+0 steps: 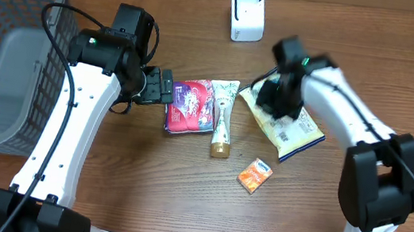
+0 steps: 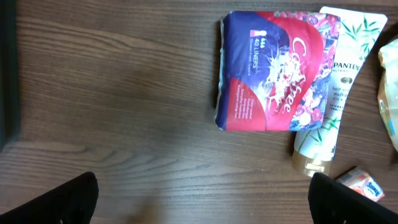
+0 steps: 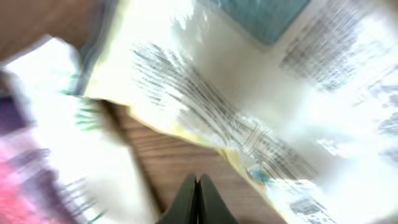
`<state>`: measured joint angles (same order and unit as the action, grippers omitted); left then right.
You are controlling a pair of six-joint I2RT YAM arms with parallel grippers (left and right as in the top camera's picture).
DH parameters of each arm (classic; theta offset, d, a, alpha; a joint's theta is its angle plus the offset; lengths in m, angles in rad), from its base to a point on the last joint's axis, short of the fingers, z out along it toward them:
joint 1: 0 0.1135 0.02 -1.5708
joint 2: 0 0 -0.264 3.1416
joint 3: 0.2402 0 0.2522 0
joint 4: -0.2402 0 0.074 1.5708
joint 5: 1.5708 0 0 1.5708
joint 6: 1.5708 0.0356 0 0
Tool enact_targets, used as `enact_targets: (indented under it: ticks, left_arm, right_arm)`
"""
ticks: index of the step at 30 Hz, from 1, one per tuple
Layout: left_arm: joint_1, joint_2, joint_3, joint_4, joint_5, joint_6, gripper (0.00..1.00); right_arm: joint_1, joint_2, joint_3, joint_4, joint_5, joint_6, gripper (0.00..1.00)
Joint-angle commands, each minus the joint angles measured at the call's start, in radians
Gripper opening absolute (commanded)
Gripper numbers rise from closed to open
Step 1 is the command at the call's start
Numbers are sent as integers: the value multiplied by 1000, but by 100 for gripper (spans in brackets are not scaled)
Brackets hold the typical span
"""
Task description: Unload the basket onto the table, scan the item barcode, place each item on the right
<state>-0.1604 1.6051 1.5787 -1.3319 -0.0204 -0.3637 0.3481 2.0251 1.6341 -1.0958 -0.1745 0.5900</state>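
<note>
Glossy, crinkled pale-yellow plastic pouch [image 1: 300, 136] lies flat, long axis diagonal toward desk's near right corner. Right gripper [image 3: 198, 186] pinched closed, empty; left gripper [image 1: 166, 88] spread wide, empty.

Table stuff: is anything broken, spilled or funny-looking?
Nothing looks spilled or broken. The red pack, tube and yellow bag lie flat in a loose huddle, at different angles, and the small orange box sits apart. The right wrist view is blurry, so fine damage can't be ruled out.
</note>
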Motion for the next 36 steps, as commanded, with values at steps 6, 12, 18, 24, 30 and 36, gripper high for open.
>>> enact_targets:
  ticks: [6,12,18,24,30,36]
  left_arm:
    - [-4,-2,7,2,-9,-10,100]
    - [-4,-2,7,2,-9,-10,100]
    - [-4,-2,7,2,-9,-10,100]
    - [-4,-2,7,2,-9,-10,100]
    - [-4,-2,7,1,-9,-10,100]
    - [-4,-2,7,2,-9,-10,100]
  right_arm:
    - [-130,-14,174,-265,105,-120,4]
    - [-119,-14,-54,-149,103,-92,4]
    - [-119,-14,-256,25,102,-9,4]
    - [-121,-18,-207,-37,111,-15,4]
    - [-113,-18,18,-159,55,-43,16]
    - [-65,-15,2,-2,17,-71,54]
